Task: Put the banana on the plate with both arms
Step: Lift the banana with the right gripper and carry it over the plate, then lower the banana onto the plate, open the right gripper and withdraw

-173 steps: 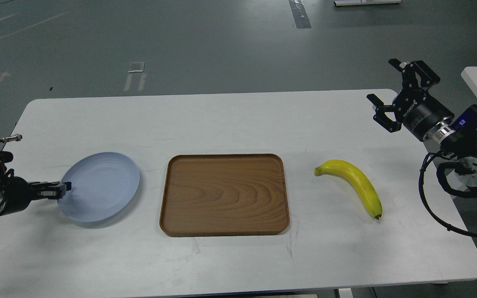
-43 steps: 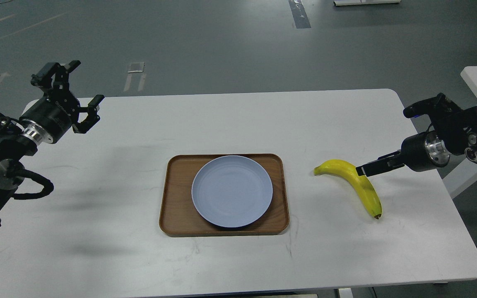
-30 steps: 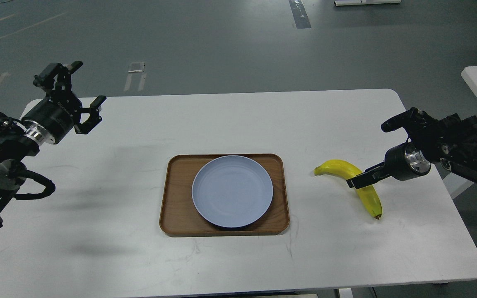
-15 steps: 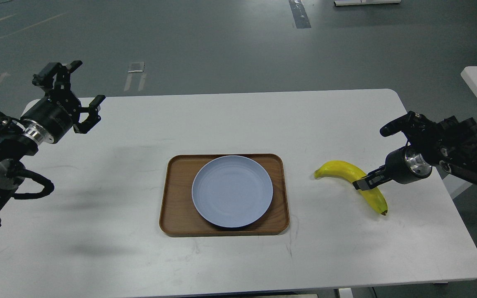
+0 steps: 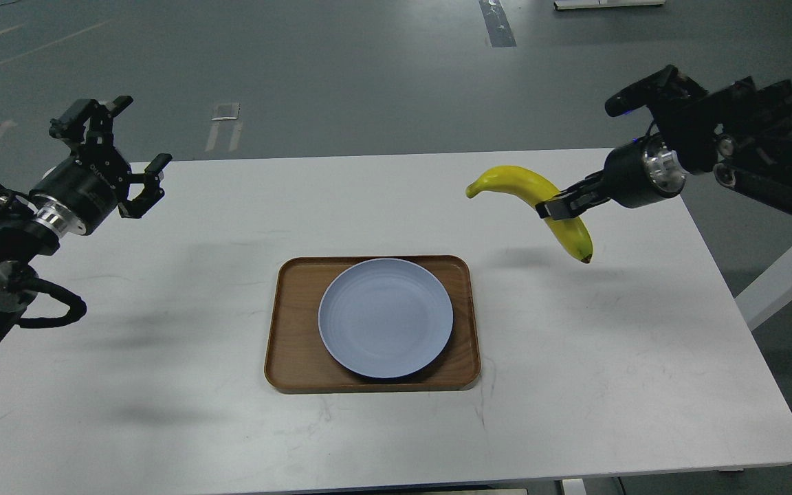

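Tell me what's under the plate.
The plate sits on a brown wooden tray, which rests on the white table. The tray's middle is covered by the plate, so nothing there can be seen.

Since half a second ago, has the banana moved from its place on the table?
Yes. The banana, held in the right gripper, has been lifted off the table. It now hangs right of and beyond the wooden tray, nearer its far right corner.
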